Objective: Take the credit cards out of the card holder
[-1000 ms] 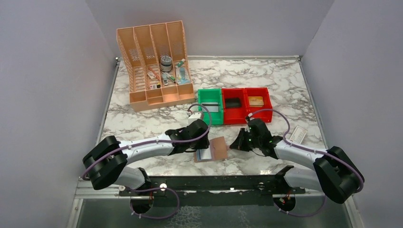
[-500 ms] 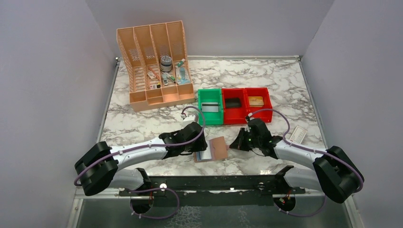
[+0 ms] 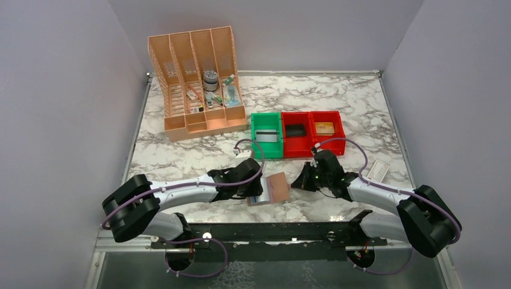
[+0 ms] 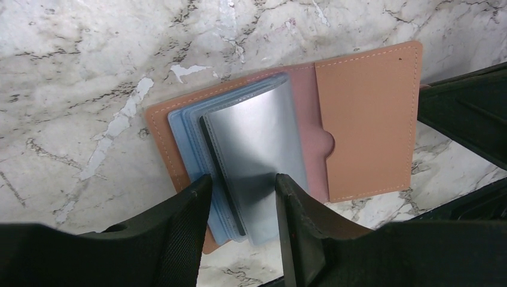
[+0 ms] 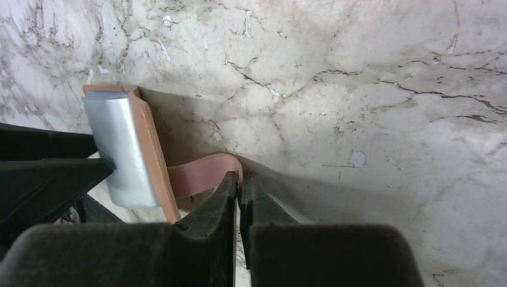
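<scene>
Lying open near the front edge of the marble tabletop, the card holder sits between the two arms, brown outer flap to the right and light blue-grey pockets to the left. The top one of those pockets is silvery grey, with a dark strip just under it.

The left claw is low over that pocket with its jaws apart. One of its fingers is at the pocket's left edge and the other overlaps its right side. Whether they press on the pocket cannot be told.

The right claw is closed at the holder's right side, and the pinkish snap tab curls up into its tips and is pinched there. From the right wrist view, the holder's right flap is lifted off the tabletop.

Behind the holder stand a green bin and two red bins side by side. A peach desk organiser is farther back to the left. A small white box lies beside the right arm.
</scene>
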